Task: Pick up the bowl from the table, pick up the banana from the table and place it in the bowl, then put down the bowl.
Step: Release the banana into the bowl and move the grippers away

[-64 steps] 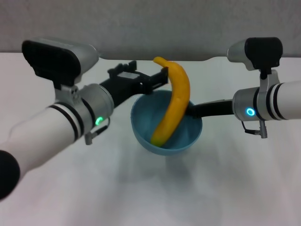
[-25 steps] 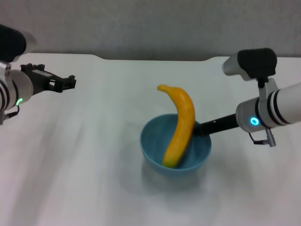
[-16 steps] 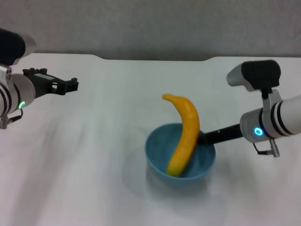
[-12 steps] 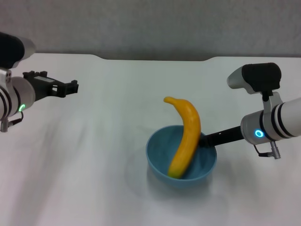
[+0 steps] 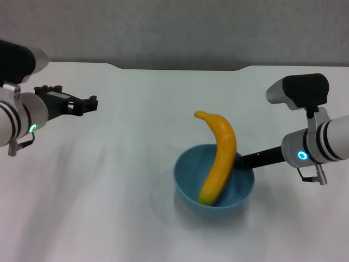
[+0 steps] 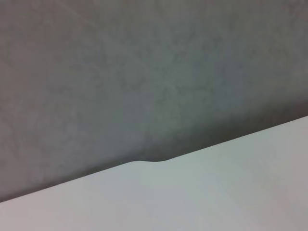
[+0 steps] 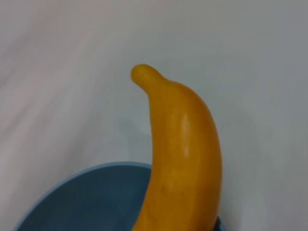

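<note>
The light-blue bowl (image 5: pixel 214 183) is sitting low over the white table (image 5: pixel 136 136), toward 5 o'clock from the table's middle, with the right gripper (image 5: pixel 244 161) meeting its rim on the 3 o'clock side. The dark fingers are reaching in behind the banana (image 5: pixel 218 158), nearly closed, and they appear to be clamping the rim, since that contact would be what is steadying the bowl. Whether the bowl's base is touching the table I cannot tell.

The banana is standing nearly upright inside the bowl because it is longer than the bowl is wide: its lower end is resting on the bowl's floor toward 6 o'clock, and its back is leaning against the rim near the gripper. Its long axis is running from 6 o'clock up to 12, and the curved upper tip is hooking toward 10 o'clock, well above the rim. The right wrist view is showing that same tip (image 7: pixel 144 74) rising out of the blue wall (image 7: pixel 96 192).

The left gripper (image 5: pixel 82 103) is hovering far off at 9 o'clock, its fingers parted and holding nothing, clear of the work.
</note>
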`<action>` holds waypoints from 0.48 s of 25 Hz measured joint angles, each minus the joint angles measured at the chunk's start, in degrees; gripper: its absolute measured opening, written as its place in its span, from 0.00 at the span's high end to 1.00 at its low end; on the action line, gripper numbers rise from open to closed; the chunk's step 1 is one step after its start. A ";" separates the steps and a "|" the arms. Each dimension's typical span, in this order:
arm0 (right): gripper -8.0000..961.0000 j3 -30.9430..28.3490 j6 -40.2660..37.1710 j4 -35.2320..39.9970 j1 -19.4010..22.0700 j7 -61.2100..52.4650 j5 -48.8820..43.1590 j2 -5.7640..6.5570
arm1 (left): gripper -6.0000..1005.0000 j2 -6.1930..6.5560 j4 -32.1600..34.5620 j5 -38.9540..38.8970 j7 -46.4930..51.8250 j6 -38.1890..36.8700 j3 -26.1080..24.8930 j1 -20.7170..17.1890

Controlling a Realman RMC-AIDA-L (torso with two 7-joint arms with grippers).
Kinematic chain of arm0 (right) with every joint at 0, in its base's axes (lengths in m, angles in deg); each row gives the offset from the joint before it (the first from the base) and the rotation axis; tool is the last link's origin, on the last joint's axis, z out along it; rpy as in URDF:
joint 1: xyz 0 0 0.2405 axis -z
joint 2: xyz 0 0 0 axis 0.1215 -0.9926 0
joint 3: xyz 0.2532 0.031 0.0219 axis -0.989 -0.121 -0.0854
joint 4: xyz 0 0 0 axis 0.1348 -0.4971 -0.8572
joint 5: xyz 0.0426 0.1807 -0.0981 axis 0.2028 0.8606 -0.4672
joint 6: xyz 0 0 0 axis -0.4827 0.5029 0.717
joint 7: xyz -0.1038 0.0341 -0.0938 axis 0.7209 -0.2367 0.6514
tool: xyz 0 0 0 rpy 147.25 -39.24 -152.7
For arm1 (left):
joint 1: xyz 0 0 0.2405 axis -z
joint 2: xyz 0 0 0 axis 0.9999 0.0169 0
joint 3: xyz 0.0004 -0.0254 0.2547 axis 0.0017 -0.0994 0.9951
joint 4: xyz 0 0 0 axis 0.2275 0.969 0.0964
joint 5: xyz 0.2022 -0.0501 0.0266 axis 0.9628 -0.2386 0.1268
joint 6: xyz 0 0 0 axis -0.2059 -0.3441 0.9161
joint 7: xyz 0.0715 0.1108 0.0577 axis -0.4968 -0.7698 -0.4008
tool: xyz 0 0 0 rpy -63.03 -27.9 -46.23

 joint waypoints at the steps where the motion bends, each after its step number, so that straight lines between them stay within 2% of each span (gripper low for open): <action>1: 0.95 0.01 -0.01 -0.02 0.00 0.00 0.00 0.01 | 0.11 0.00 0.00 -0.14 0.00 -0.08 0.08 -0.04; 11: 0.95 1.43 -0.91 0.19 0.04 0.45 0.00 0.03 | 0.11 -0.03 0.12 -2.00 0.02 -0.29 0.11 -0.11; 12: 0.92 1.69 -1.15 0.40 0.12 0.45 0.00 0.03 | 0.11 -0.03 0.13 -2.03 0.03 -0.29 0.11 -0.12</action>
